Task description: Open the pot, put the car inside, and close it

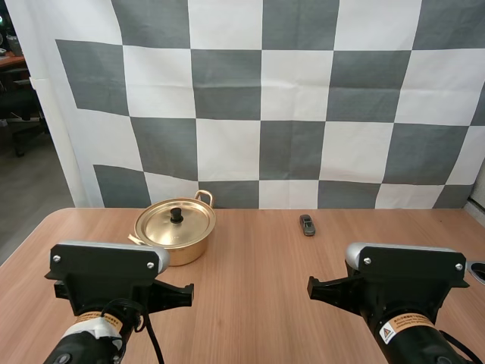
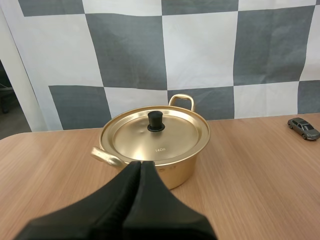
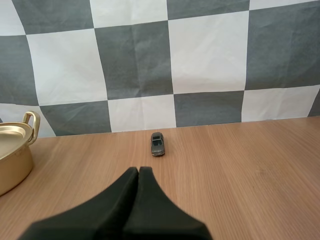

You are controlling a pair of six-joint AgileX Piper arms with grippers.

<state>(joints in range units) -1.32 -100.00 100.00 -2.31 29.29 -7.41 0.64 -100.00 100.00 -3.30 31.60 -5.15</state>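
Though left end effector (image 2: 140,163), right end effector (image 3: 139,169) both closed, empty, left wrist view reads 14cm on pot lid (image 2: 172,137).

Gold pot (image 2: 172,165), black lid knob (image 2: 156,121); grey car (image 3: 157,144); wood-grain table (image 1: 258,288).

The left arm (image 1: 106,269) occupies the near left of the scene, with its wrist level and directed toward the far side. The left jaws are closed on nothing: the left fingers (image 2: 112,205) lie together as one dark wedge. The right arm (image 1: 405,277) occupies the near right in a mirrored pose, also with its wrist level and directed toward the far side. The right jaws are likewise closed and empty, with the right fingers (image 3: 112,210) pressed together. The two arms stand well apart.
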